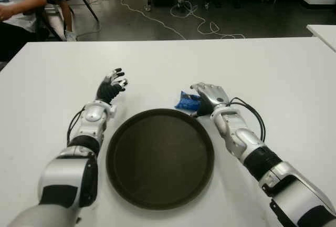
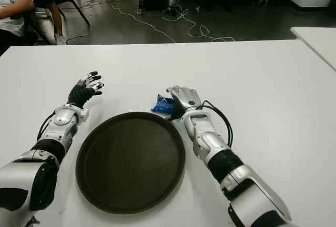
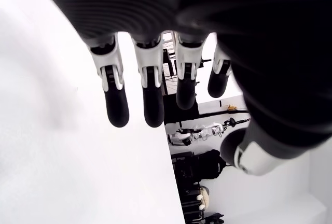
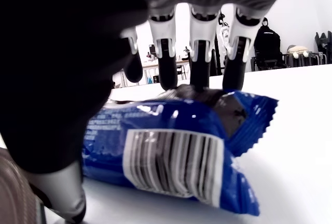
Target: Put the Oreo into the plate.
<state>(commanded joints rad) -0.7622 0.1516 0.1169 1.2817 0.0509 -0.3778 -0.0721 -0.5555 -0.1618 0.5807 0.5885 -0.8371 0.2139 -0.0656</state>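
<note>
table (image 1: pixel 273 69): white, fills most of the view
plate (image 1: pixel 159 198): dark, round, near edge of table, between the two arms, nothing in it
Oreo (image 1: pixel 186 101): blue packet on the table just beyond the plate's far right rim
right hand (image 1: pixel 209 96): over the Oreo's right side, fingers draped onto the packet, packet still down on the table
left hand (image 1: pixel 112 86): on the table side left of the plate, beyond its far left rim, fingers spread, holding nothing
floor (image 1: pixel 220 14): dark, with white cables (image 1: pixel 197 24) looping across
person (image 1: pixel 18 6): seated at top left, white shirt
</note>
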